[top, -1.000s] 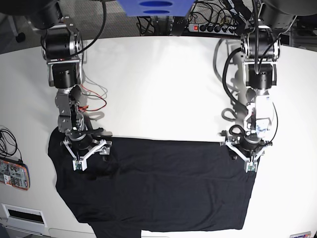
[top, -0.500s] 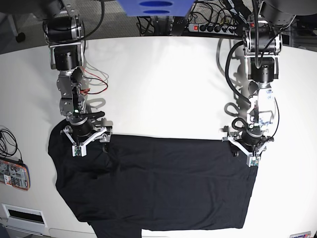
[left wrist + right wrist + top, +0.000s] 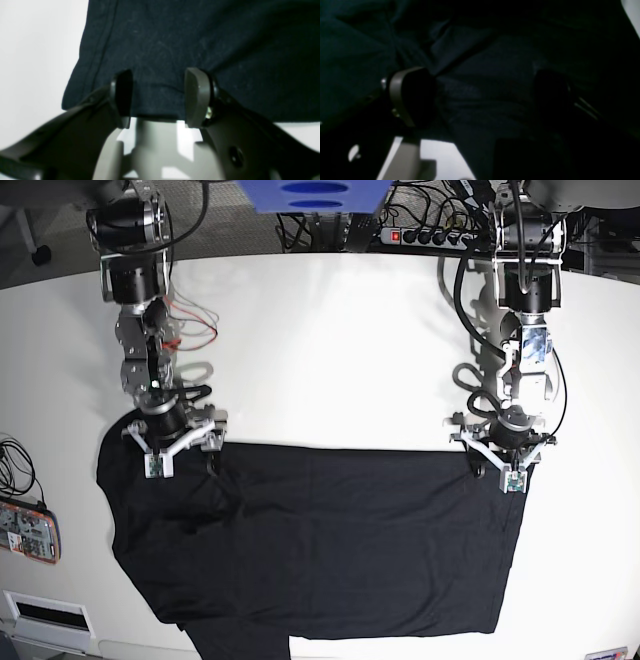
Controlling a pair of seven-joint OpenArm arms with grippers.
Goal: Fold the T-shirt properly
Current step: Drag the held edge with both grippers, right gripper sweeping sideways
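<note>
Left gripper (image 3: pixel 160 97) jaws part-spread over T-shirt (image 3: pixel 320 545) top hem, right gripper (image 3: pixel 480 100) jaws spread wide over its fabric.

White table (image 3: pixel 330 350) as landmark. Past its far edge: black power strip (image 3: pixel 425 237) with red switch, tangled cables, blue panel (image 3: pixel 312 194). At its left edge: small device (image 3: pixel 27 530) with cords.

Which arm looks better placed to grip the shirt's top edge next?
Probably the left gripper: its open jaws straddle a flat, clearly visible hem of the T-shirt. The right gripper hangs wide open over rumpled, shadowed fabric.
</note>
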